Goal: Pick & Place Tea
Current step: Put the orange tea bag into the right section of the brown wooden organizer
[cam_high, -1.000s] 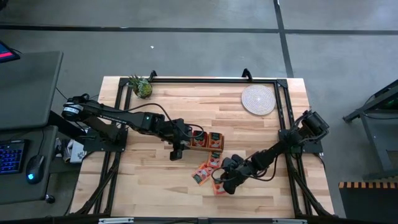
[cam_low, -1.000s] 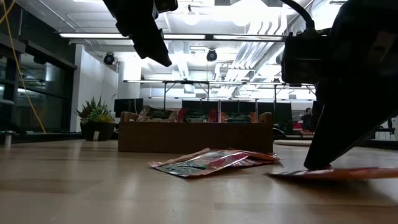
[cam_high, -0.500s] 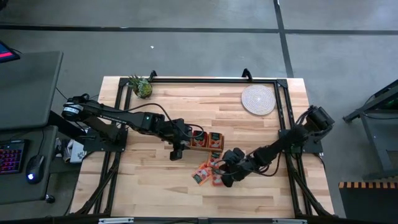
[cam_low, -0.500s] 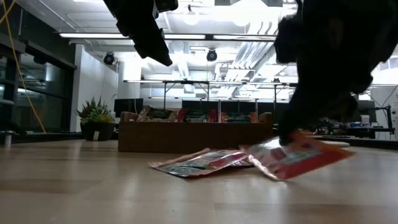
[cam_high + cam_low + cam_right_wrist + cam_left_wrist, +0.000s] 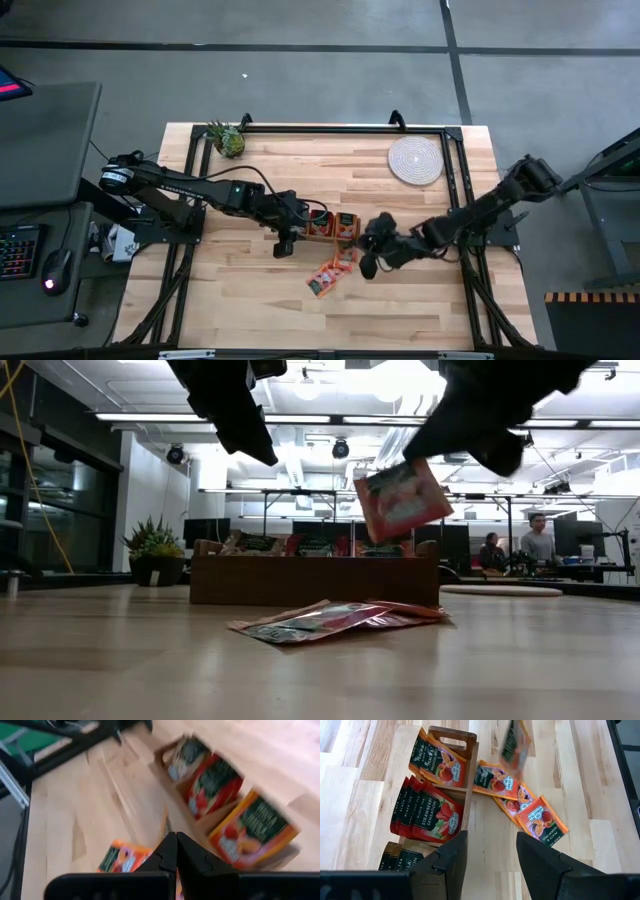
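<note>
A long brown wooden box [image 5: 326, 224] stands mid-table with tea sachets upright in its compartments [image 5: 431, 815]. A few orange-red tea sachets [image 5: 324, 279] lie flat on the table near it [image 5: 520, 802]. One more sachet [image 5: 402, 500] hangs in the air under my right gripper [image 5: 366, 262], which is shut on it near the box's right end. My left gripper [image 5: 283, 243] hovers open above the table by the box's left end, its fingers [image 5: 490, 855] holding nothing. My right gripper pinches one tea sachet by its upper edge [image 5: 420, 463] between its two shut fingers [image 5: 176, 852]. The fingers slant down from the table's right side. The sachet hangs below them, tilted and lifted well clear of the table.
A round pale woven mat [image 5: 415, 160] lies at the far right, a small pineapple-like plant [image 5: 227, 138] at the far left corner. Black frame rails [image 5: 460, 180] run along the table's sides. People [image 5: 540, 540] are in the room beyond the table.
My right gripper has risen from the table and gone toward the far edge and the box, tipping nearer to level. It has carried one sachet with it, from lying flat on the wood to hanging clear and tilted. The other sachets stay put.
</note>
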